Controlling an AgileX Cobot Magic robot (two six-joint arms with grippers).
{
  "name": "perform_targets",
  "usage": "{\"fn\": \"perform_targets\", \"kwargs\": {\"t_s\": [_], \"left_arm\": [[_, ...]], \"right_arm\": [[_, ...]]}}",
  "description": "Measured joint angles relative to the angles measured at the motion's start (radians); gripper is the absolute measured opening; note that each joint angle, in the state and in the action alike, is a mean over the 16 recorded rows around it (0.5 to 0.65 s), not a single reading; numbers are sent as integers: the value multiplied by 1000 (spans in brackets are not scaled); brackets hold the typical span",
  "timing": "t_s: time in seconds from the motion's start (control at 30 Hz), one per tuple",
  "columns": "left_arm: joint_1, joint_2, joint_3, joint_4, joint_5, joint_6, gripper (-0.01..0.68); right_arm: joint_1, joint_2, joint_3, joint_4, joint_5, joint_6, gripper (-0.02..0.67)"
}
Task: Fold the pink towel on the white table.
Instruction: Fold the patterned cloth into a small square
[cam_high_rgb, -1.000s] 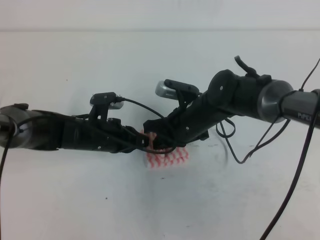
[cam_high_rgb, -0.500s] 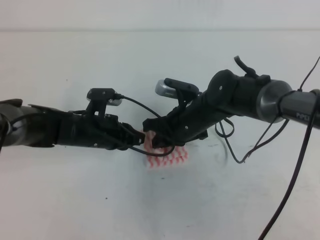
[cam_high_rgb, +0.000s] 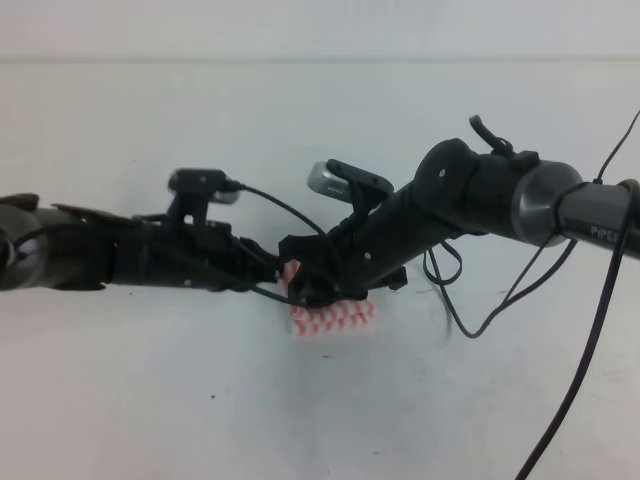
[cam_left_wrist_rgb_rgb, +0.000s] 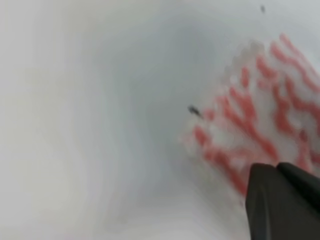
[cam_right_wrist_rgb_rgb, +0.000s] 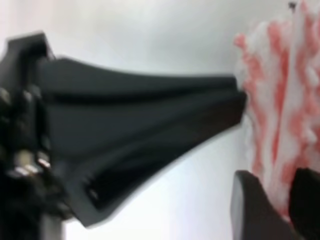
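Where the two arms meet over the white table, the pink towel lies bunched into a small folded pad, most of it just below and to the right of both pincers. The left gripper reaches in from the left of the exterior view; its two fingers lie pressed together with their tips at the towel's edge in the right wrist view, closed or nearly so, though whether cloth is caught between them cannot be told. The right gripper has its two dark fingertips apart around a raised fold of the towel, striped cloth standing up between them. Blurred striped cloth fills the area ahead of the left fingers.
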Motion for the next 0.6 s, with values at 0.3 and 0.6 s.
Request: {"fn": "perform_targets", "kwargs": {"t_s": [0.3, 0.6], "left_arm": [[29, -52, 0, -1, -35, 0, -7], [42, -69, 0, -3, -35, 0, -7]], "right_arm": [[0, 0, 0, 25, 86, -14, 185], [0, 1, 0, 43, 162, -52, 127]]}}
